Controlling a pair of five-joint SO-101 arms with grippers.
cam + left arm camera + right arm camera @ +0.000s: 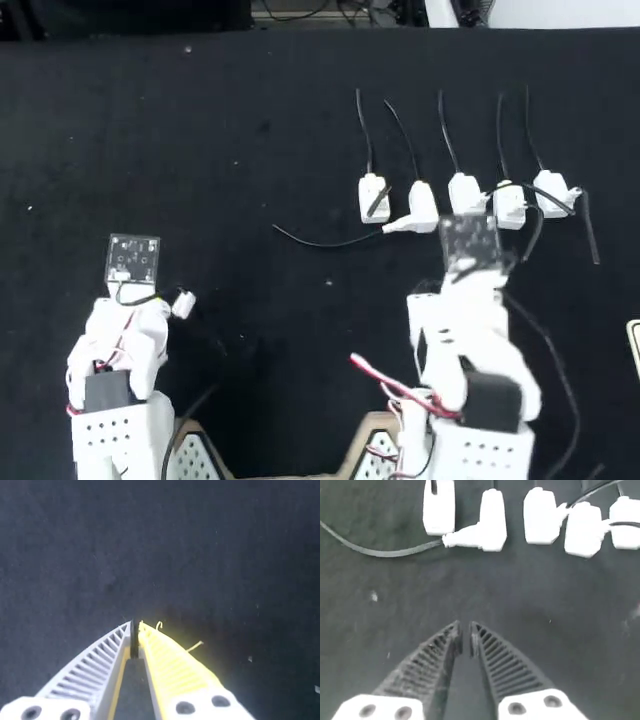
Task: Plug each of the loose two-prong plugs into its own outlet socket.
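Observation:
Five white outlet sockets stand in a row at the far right; the leftmost socket (373, 196) (439, 507) is nearest the table's middle. A white two-prong plug (398, 225) (465, 537) with a black cable (320, 241) (380, 552) lies against the near corner of the second socket (422, 205) (492, 515); whether its prongs are inside I cannot tell. My right gripper (465, 629) hovers just short of the row with its fingers drawn together, a sliver between the tips, holding nothing. My left gripper (135, 626) is shut over bare black cloth at the near left.
Thin black leads (365, 125) run from the sockets toward the far edge. More black cable (548, 190) loops over the two rightmost sockets and trails at the right (590, 235). A pale object (634, 345) shows at the right edge. The black cloth (200, 130) stretches far left.

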